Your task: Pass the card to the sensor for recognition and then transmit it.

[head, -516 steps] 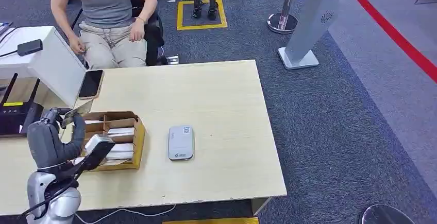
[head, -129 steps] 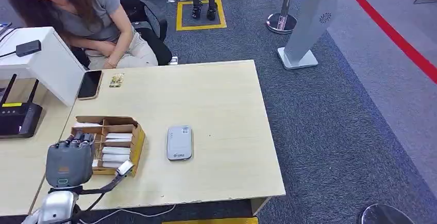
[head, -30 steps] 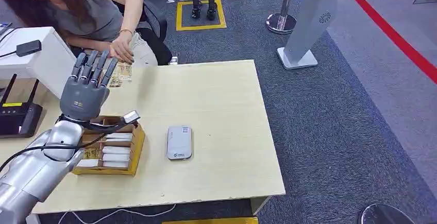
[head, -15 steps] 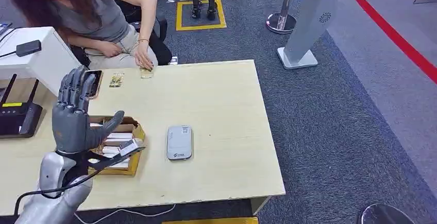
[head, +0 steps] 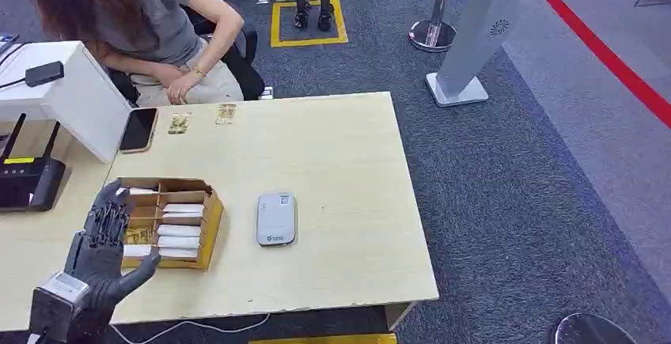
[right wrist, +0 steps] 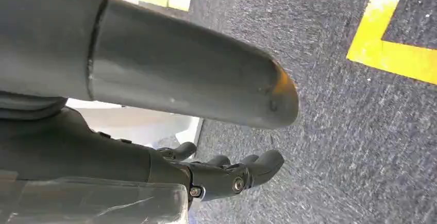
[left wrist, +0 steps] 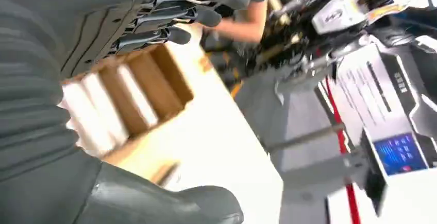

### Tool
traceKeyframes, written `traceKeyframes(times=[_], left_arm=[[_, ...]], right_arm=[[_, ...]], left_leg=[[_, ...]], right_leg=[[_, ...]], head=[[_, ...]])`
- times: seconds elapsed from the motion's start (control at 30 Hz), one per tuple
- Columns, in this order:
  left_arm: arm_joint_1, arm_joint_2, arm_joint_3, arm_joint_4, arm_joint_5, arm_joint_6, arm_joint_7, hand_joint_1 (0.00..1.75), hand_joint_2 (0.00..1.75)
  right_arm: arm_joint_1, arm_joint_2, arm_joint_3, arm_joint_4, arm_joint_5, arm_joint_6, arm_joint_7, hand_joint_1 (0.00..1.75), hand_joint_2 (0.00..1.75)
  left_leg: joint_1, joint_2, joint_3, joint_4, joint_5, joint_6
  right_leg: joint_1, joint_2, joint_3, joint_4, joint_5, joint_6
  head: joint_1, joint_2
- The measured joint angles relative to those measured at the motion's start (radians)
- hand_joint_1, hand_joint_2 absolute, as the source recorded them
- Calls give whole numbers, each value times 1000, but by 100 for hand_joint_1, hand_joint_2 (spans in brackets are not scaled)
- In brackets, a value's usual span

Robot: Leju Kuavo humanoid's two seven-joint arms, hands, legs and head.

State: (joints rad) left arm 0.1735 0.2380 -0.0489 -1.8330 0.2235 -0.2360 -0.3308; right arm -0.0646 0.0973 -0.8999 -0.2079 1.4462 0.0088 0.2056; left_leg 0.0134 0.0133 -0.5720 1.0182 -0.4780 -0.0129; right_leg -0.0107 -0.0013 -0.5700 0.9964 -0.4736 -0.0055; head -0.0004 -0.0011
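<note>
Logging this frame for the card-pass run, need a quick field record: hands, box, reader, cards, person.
left hand: open, holds nothing, at the near left corner of the box
right hand: open, holds nothing, over carpet
cardboard box: on the table, white cards in its compartments
card reader: flat, right of the box, apart from it
loose cards: two, far table edge
person: seated beyond the table
</note>
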Motion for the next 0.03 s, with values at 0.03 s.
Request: traceKeyframes(times=[0.03], left_arm=[[20,-6,11,-1,14,-15,3,0,175]], right_arm=[[0,0,0,0,2,-2,-2,0,0]], left_leg=[[0,0,0,0,0,0]], right_leg=[[0,0,0,0,0,0]], head=[[0,0]])
